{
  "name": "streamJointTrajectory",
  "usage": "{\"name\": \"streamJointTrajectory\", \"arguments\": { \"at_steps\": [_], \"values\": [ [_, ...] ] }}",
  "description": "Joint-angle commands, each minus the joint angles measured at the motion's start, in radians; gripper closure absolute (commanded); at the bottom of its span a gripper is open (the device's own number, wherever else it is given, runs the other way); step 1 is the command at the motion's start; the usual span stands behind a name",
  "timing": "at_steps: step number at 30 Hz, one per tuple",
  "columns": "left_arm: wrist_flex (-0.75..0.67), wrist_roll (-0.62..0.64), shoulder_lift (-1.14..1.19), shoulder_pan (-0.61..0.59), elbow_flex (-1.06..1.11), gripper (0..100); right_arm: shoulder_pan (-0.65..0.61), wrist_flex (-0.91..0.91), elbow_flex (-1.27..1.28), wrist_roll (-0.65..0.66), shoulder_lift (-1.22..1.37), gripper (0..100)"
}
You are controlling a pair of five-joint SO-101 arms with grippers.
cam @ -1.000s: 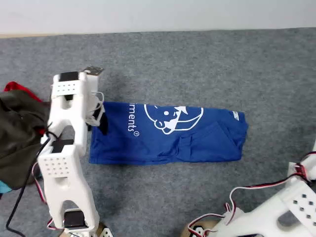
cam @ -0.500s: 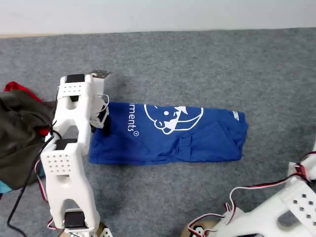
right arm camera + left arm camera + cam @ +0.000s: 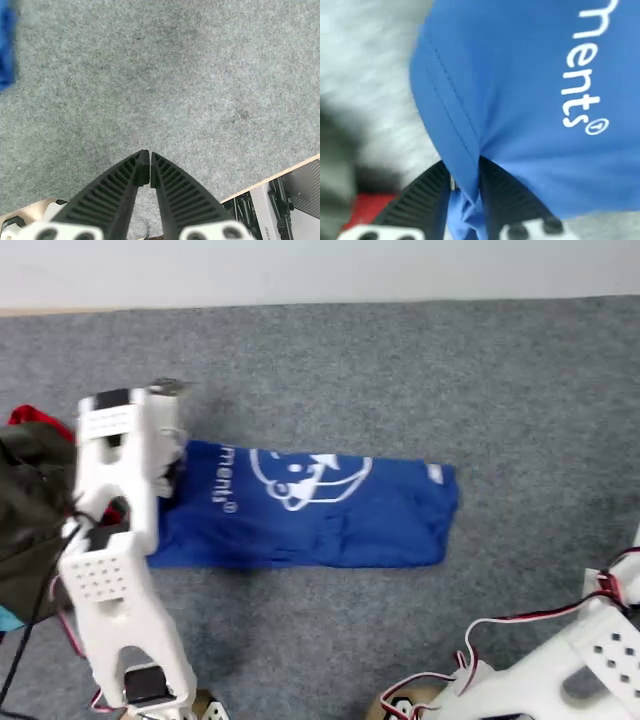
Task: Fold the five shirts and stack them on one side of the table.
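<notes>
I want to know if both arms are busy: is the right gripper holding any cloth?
No, the right gripper is shut on nothing, over bare grey table cover.

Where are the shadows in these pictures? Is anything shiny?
High view: a soft shadow lies on the grey table beside the left arm and along the blue shirt at its near edge. Left wrist view: the cloth darkens in its creases where the left gripper pinches it. Right wrist view: even light around the right gripper, no glare.

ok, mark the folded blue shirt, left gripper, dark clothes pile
folded blue shirt [image 3: 340,535], high view, mid-cloth below the print
left gripper [image 3: 463,169], left wrist view, between its fingertips
dark clothes pile [image 3: 25,510], high view, top fabric
</notes>
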Motion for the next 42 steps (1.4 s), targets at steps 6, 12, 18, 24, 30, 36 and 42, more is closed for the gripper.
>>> {"name": "streamJointTrajectory", "arguments": {
  "at_steps": [6,12,18,24,30,36,42],
  "values": [
    [0.089,-0.097,-0.092,-0.080,-0.042,100,-0.008,0.007,-0.008,0.008,-0.012,98.9],
    [0.133,-0.089,-0.138,0.021,-0.101,100,-0.008,0.007,-0.008,0.006,-0.013,98.9],
    [0.133,-0.066,-0.298,0.192,-0.018,100,-0.007,0.016,-0.008,0.006,-0.013,98.9],
    [0.133,0.008,-0.422,0.382,0.036,100,-0.005,0.018,-0.008,0.006,-0.013,98.9],
    [0.127,0.068,-0.431,0.592,0.031,100,-0.004,0.018,-0.008,0.006,-0.013,98.9],
    [0.077,0.143,-0.428,0.775,-0.016,100,-0.004,0.018,-0.008,0.006,-0.013,98.9],
    [0.023,0.201,-0.296,0.870,-0.117,100,-0.004,0.018,-0.006,0.006,-0.013,98.9]
  ]
}}
